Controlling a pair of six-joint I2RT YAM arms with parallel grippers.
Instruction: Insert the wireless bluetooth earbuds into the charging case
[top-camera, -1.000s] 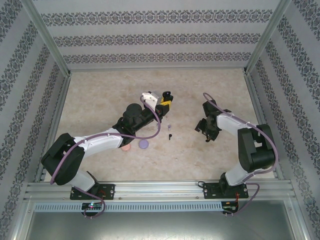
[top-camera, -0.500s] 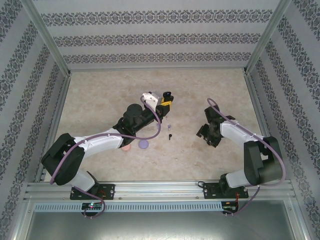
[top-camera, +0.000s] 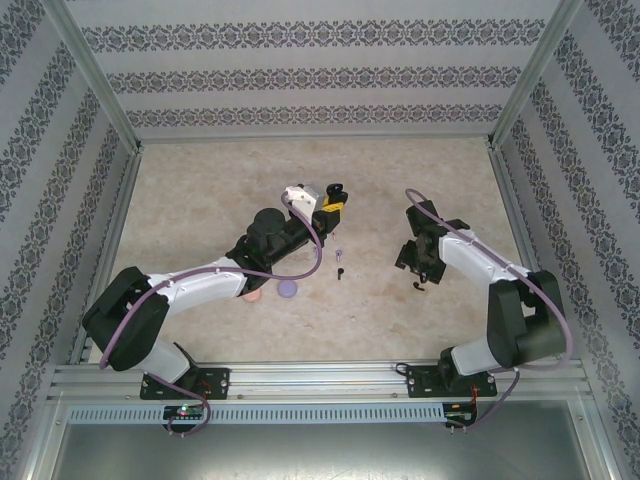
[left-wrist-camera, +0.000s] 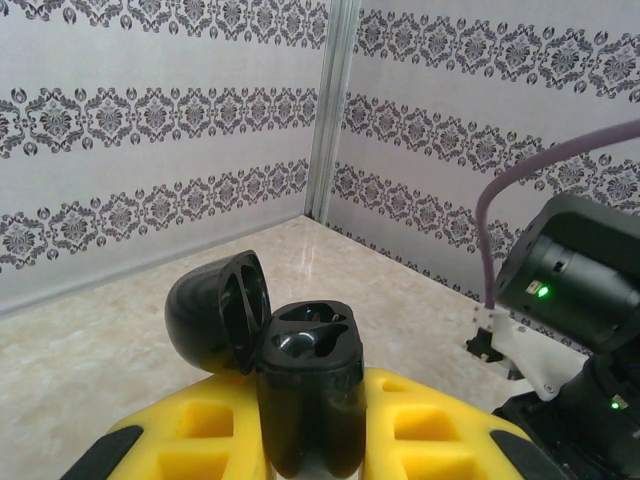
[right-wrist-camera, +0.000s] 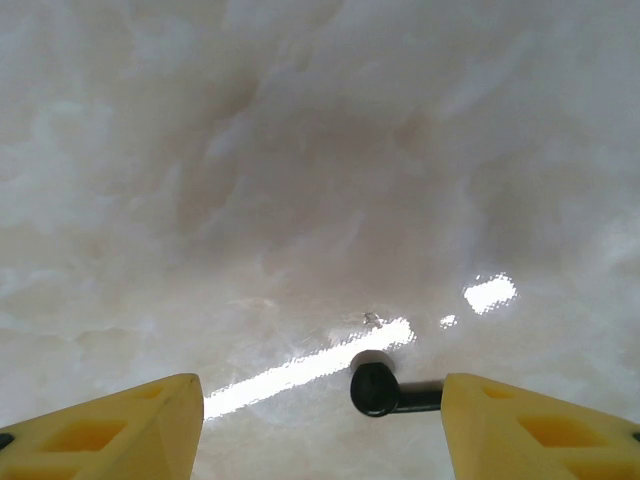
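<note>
Blk earbud (right-wrist-camera: 385, 392) btwn jaws, R gripper (right-wrist-camera: 320, 400)

1. Charging case (left-wrist-camera: 305, 400): glossy black, lid included.
2. Left gripper (left-wrist-camera: 310, 440) and right gripper (right-wrist-camera: 320, 400): bright yellow fingers.
3. Earbud (right-wrist-camera: 372, 390) between the right gripper's fingers: black.
4. Table (top-camera: 420, 190): cream, marbled with cloudy beige.
5. Walls (top-camera: 300, 60): white, banded with grey damask stripes.
6. Purple disc (top-camera: 288, 289): lilac-purple; at its 9 o'clock, a pale pink disc (top-camera: 254, 295).
7. Cable (top-camera: 318, 240) on the left arm: dull purple; the arm (top-camera: 200, 280) is white with black joints.
</note>
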